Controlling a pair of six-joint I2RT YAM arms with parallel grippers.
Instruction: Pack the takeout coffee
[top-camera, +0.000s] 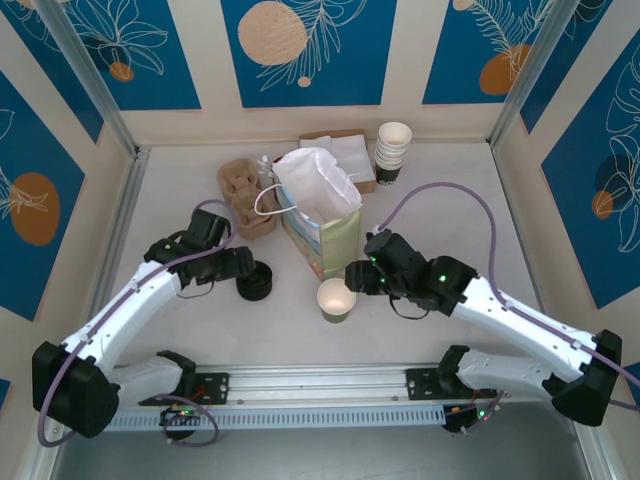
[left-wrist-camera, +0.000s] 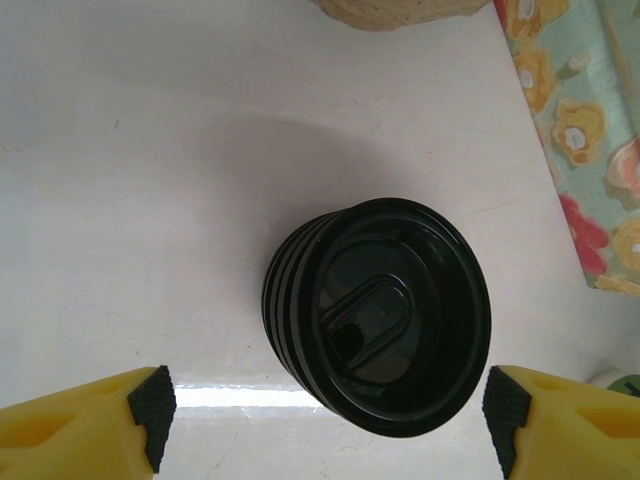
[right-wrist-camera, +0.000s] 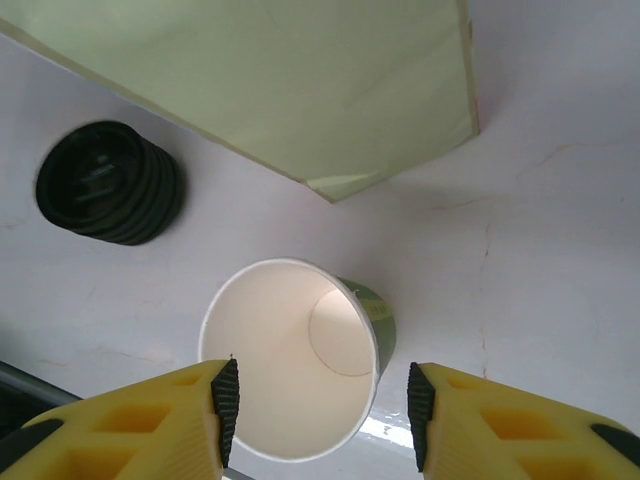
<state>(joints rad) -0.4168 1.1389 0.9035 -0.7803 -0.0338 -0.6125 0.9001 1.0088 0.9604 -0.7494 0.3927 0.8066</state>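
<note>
The takeout coffee's cup (top-camera: 336, 300), a small paper cup with olive-green sides, stands upright in front of the bag, with no lid on it and a bare white inside (right-wrist-camera: 290, 370). My right gripper (top-camera: 356, 278) (right-wrist-camera: 322, 415) hangs open over it. One pad overlaps the rim and the other stands clear of the cup's side. A stack of black lids (top-camera: 254, 281) (left-wrist-camera: 380, 315) sits to the cup's left. My left gripper (top-camera: 240, 263) (left-wrist-camera: 325, 420) is open just above that stack, its fingertips (left-wrist-camera: 152, 412) wide apart on either side and touching nothing.
A floral paper bag (top-camera: 320, 225) (right-wrist-camera: 300, 80) (left-wrist-camera: 590, 150) stands open mid-table with white paper inside. Brown pulp cup carriers (top-camera: 245, 195) lie behind it to the left. At the back are a brown napkin box (top-camera: 340, 150) and a stack of white cups (top-camera: 393, 150).
</note>
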